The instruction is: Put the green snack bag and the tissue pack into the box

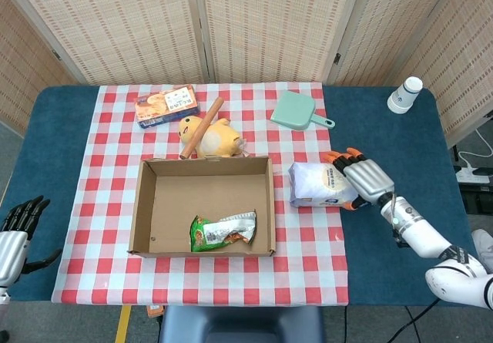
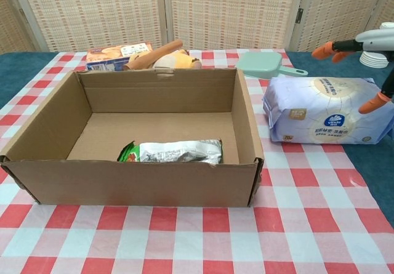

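Note:
The green snack bag (image 1: 223, 231) (image 2: 175, 151) lies inside the open cardboard box (image 1: 141, 204) (image 2: 135, 181), near its front wall. To the right of the box, the white tissue pack (image 1: 317, 184) (image 2: 323, 111) lies on the checkered cloth. My right hand (image 1: 362, 179) (image 2: 363, 40) hovers over the pack's right end, its orange-tipped fingers spread across the top and the thumb (image 2: 375, 103) down beside it; no firm grip shows. At the table's left edge my left hand (image 1: 19, 223) holds nothing, and the chest view does not show it.
Behind the box lie a biscuit box (image 1: 166, 105), a yellow plush duck (image 1: 214, 137) with a wooden rolling pin (image 1: 202, 126) across it, and a mint-green pan (image 1: 295, 111) (image 2: 261, 63). A stack of paper cups (image 1: 404, 95) stands at the back right.

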Tool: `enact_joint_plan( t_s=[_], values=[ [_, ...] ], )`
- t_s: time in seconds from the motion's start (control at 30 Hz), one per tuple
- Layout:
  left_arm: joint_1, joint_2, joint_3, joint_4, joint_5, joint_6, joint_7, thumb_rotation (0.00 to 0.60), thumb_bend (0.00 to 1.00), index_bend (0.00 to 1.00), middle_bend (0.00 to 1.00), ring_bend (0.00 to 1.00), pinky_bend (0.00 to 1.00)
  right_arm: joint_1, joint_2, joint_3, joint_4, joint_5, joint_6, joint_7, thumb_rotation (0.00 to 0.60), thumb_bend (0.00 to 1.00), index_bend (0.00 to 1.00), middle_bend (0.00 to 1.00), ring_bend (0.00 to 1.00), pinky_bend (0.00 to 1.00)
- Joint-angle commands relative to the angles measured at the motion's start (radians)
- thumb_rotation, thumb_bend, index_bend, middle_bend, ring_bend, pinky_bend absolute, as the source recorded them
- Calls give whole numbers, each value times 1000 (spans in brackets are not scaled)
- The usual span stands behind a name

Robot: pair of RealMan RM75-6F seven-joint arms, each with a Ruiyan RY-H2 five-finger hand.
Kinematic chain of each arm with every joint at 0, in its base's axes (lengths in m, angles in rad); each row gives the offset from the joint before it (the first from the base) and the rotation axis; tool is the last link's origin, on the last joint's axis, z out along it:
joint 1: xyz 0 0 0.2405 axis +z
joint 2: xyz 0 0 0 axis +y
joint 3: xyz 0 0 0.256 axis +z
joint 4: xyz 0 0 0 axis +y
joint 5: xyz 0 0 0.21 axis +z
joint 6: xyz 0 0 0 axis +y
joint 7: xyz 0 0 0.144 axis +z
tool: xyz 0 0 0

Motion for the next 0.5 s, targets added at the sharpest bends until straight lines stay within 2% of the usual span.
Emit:
enact_joint_plan(
  t_s=[0.03,0.5],
  values=[
    [0,-1,-1,2,-3,-1,-2,600,202,0,0,0,74,15,-18,8,14,18,-19,-20,600,0,0,0,0,0],
    [3,2,-3,5,-9,3,-13,600,201,0,0,0,74,53,-119,15,151,138,-114,-53,600,0,0,0,0,0]
  ],
)
